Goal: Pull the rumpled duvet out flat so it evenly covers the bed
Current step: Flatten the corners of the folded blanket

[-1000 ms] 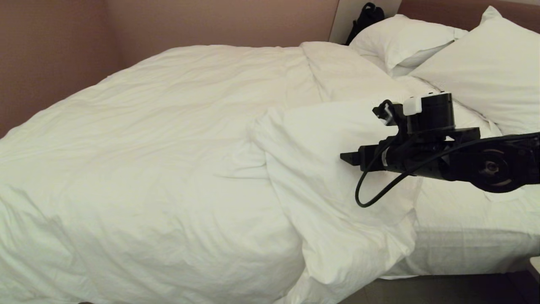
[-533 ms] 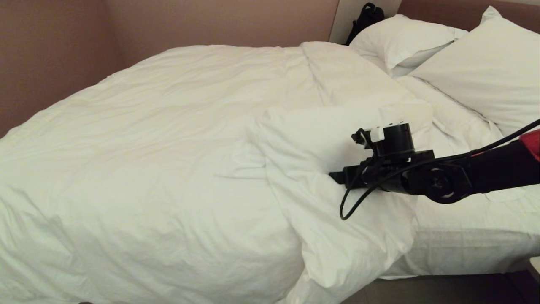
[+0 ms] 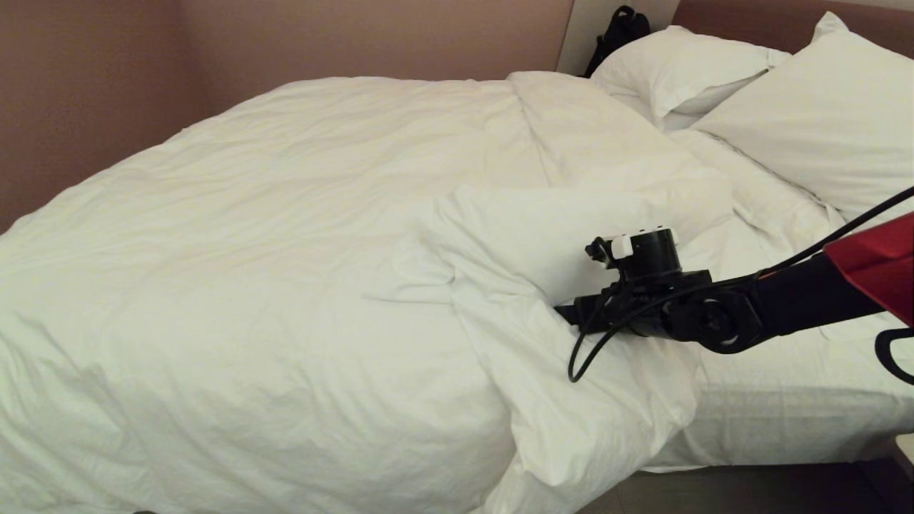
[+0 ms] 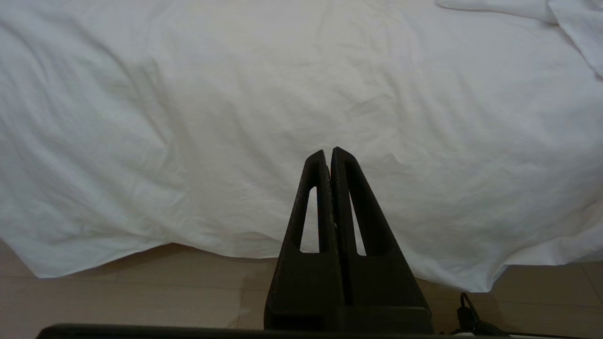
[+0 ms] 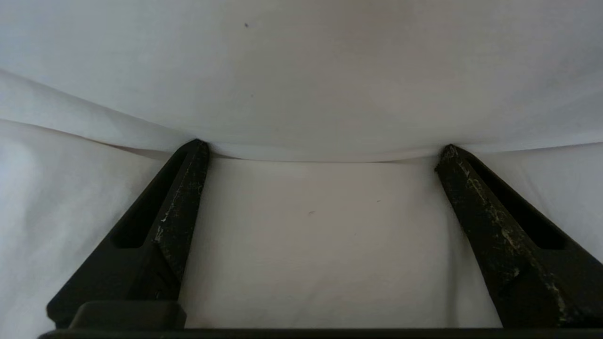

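Note:
The white duvet lies puffy and wrinkled over most of the bed. Its near right corner is folded back into a thick flap, leaving bare sheet toward the pillows. My right gripper reaches in from the right, low against that flap. In the right wrist view the gripper is open wide, with its fingertips pressed to the fold's edge and flat fabric spanning between them. My left gripper is shut and empty, parked facing the duvet's hanging side above the floor.
Two white pillows lean at the reddish-brown headboard. A black bag sits behind them. A brown wall runs along the bed's far side. Wooden floor shows below the duvet's hem.
My right arm has sunk and stretched further in over the bed, bringing the open gripper down onto the folded flap. The duvet and the left arm have not moved.

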Robot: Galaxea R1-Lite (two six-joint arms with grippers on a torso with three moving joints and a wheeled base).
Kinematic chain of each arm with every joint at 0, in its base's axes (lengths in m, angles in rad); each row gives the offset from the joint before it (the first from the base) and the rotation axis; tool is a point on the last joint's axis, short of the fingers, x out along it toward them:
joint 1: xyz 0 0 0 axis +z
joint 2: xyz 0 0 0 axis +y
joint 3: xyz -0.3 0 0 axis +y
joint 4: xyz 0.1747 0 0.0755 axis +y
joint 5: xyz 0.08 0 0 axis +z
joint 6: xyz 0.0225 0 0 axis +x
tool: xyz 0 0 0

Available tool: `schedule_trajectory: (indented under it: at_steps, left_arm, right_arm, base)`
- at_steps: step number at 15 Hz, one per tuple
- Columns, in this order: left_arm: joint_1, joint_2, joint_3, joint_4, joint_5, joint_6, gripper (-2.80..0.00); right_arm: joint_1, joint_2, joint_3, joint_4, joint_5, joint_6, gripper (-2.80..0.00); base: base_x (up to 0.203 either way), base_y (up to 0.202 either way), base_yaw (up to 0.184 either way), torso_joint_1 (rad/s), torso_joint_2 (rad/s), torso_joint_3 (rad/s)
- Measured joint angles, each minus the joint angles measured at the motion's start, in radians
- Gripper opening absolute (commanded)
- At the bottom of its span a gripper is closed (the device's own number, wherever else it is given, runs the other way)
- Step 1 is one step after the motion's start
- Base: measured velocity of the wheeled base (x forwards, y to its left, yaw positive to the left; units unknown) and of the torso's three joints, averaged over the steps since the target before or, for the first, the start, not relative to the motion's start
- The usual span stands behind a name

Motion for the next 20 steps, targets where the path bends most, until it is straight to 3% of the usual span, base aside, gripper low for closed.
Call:
schedule_trajectory:
  at_steps: [5,6,20]
  left_arm:
    - [0.0,0.0,0.0,0.0,0.0,-0.001,-2.8]
    - [0.0,0.0,0.0,0.0,0.0,0.0,-2.8]
    - [0.0,0.0,0.0,0.0,0.0,-0.001,-2.8]
  right_arm:
    - [-0.002,0.004,0.005,0.003,0.0,0.0,0.0]
    - [-0.002,0.004,0.007,0.003,0.0,0.0,-2.8]
    - [-0.002,-0.002,0.011,-0.019,-0.003,0.005,-2.8]
  base:
    - [0.0,0.0,0.0,0.0,0.0,0.0]
    - [0.0,0.0,0.0,0.0,0.0,0.0]
    - [0.0,0.0,0.0,0.0,0.0,0.0]
